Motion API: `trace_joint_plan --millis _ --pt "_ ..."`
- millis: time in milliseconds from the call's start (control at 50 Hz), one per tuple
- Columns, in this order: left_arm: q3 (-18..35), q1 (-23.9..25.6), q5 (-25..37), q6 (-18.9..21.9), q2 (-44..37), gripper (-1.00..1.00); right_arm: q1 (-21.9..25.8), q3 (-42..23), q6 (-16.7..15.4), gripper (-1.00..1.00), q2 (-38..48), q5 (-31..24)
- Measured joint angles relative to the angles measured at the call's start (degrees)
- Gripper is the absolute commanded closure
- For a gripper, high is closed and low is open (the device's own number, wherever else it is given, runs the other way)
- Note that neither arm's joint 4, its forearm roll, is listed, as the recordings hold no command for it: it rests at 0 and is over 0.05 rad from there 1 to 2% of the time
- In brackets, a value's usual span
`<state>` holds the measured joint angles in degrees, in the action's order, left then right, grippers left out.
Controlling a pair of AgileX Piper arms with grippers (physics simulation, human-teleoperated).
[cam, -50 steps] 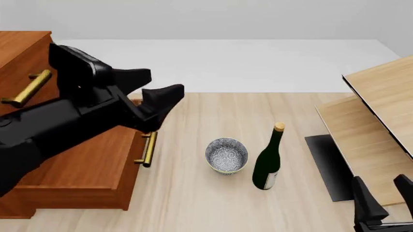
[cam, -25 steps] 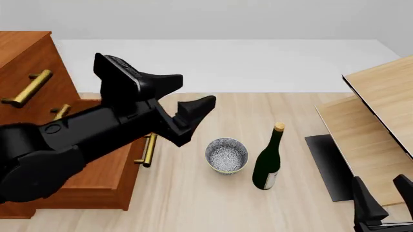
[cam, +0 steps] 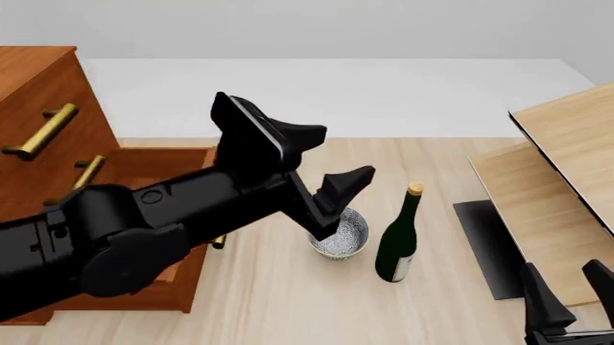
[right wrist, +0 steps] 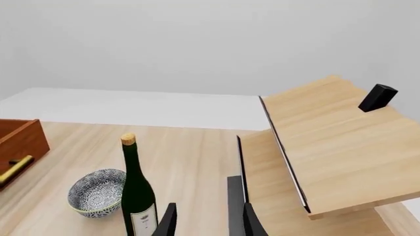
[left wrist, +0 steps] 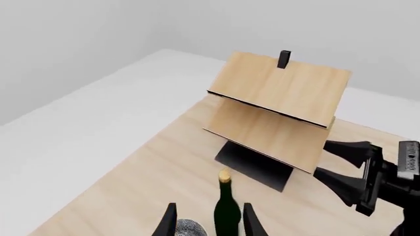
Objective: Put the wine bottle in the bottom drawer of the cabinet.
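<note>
The wine bottle (cam: 397,241) stands upright on the table, dark green with a tan cork, to the right of a speckled bowl (cam: 344,237). My left gripper (cam: 349,152) hovers open above the bowl, up and left of the bottle and apart from it. In the left wrist view the bottle (left wrist: 227,212) shows between the open fingers (left wrist: 250,222), farther off. The cabinet (cam: 39,86) stands at the left with its bottom drawer (cam: 158,164) pulled out, largely hidden by my left arm. My right gripper (cam: 568,287) is open and empty near the front right edge; its wrist view shows the bottle (right wrist: 137,194) ahead.
Pale slanted wooden furniture (cam: 566,158) fills the right side, with a dark mat (cam: 487,244) under it. The bowl (right wrist: 97,191) sits between the bottle and the drawer (right wrist: 23,142). A brass handle (cam: 43,129) sticks out of an upper drawer front.
My left arm has swung right from over the open drawer to above the bowl, close to the bottle. Its fingers stay open. The right arm, bottle and bowl have not moved.
</note>
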<state>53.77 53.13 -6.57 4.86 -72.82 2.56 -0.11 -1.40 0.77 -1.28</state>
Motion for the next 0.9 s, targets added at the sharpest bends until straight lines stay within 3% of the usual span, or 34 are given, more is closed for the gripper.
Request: trace_joint_plan --millis 400,900 --pt "3.5 3.5 -0.2 1.1 -5.1 -1.00 0.4 0.0 0.1 -1.00 0.1 -0.1" --pt "7.7 4.1 -1.4 1.0 -13.9 -1.00 0.3 0.0 0.5 -1.00 -0.1 -0.5"
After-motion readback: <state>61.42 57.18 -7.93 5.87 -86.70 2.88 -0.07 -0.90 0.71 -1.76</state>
